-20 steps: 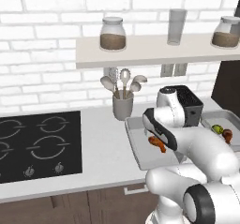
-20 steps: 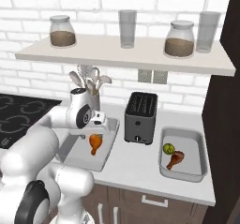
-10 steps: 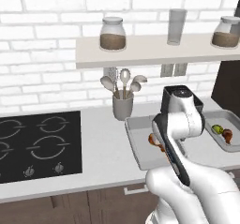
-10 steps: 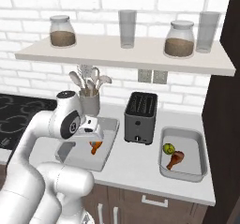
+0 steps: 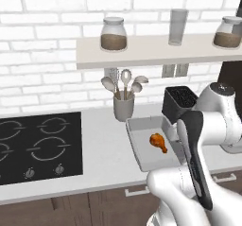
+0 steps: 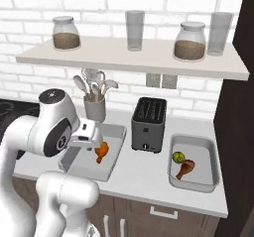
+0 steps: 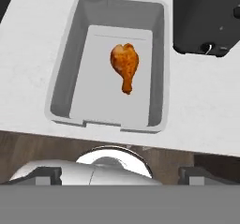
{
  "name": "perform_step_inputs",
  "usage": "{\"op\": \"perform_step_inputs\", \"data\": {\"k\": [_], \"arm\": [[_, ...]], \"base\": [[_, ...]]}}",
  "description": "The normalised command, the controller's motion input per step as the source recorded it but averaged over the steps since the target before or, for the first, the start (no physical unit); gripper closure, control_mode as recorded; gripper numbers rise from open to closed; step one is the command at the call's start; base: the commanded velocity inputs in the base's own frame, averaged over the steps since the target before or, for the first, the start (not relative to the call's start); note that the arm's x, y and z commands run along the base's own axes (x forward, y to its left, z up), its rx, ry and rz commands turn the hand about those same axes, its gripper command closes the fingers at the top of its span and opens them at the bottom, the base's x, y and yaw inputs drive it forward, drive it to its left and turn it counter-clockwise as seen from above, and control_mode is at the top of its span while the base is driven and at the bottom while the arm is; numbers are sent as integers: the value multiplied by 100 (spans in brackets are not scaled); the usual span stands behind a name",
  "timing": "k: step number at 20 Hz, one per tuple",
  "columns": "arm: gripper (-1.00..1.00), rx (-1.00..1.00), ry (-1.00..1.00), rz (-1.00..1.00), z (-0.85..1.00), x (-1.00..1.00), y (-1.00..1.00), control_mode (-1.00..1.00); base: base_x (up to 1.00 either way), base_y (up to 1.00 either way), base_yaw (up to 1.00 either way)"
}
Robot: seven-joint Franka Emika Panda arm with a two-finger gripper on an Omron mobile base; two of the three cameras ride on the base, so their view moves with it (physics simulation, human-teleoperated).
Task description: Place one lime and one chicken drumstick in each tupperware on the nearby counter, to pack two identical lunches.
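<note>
On the pale-grey worktop (image 6: 149, 174), along with a black cooktop (image 5: 38, 147) and a dark toaster (image 6: 149, 124), you have two shallow grey tupperwares. Your nearer tupperware (image 7: 65, 85) lies just beside the toaster and below a grey cup of utensils (image 5: 124, 104). It holds one chicken drumstick (image 7: 124, 64) and no lime. Your farther tupperware (image 6: 211, 164) lies on the toaster's other side, and it holds a lime (image 6: 177, 156) touching a second drumstick (image 6: 184, 168), so that lunch looks complete.

Your hand (image 6: 85, 136) hangs above the nearer tupperware, looking straight down into it. Its fingers are spread open, small and low in the hand view. Nothing shows between them.

By my judgement you need one more lime, for the nearer tupperware. No spare lime appears on this stretch of worktop, so it probably lies elsewhere.

A lime should be light, firm and round, with a waxy skin that can slip or roll. Take it across its widest middle, fingers level, and close gently. Should you need to move the drumstick, it is probably greasy and uneven; grip the thick meaty end, not the thin bone.
</note>
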Motion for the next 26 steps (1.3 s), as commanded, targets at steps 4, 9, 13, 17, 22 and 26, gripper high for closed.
{"op": "perform_step_inputs", "data": {"k": [4,9,13,17,22,26], "arm": [[-100,2,-32,0,81,-47,4,-100],[-100,2,-41,1,17,-82,1,-100],[-100,-3,-13,0,22,-52,2,-100],[-100,-15,7,0,47,-5,7,-100],[-100,-20,42,0,33,0,3,-100],[-100,-11,41,-1,-4,-17,4,-100]], "base": [[0,0,0],[0,0,0],[0,0,0],[0,0,0],[0,0,0],[0,0,0]]}}
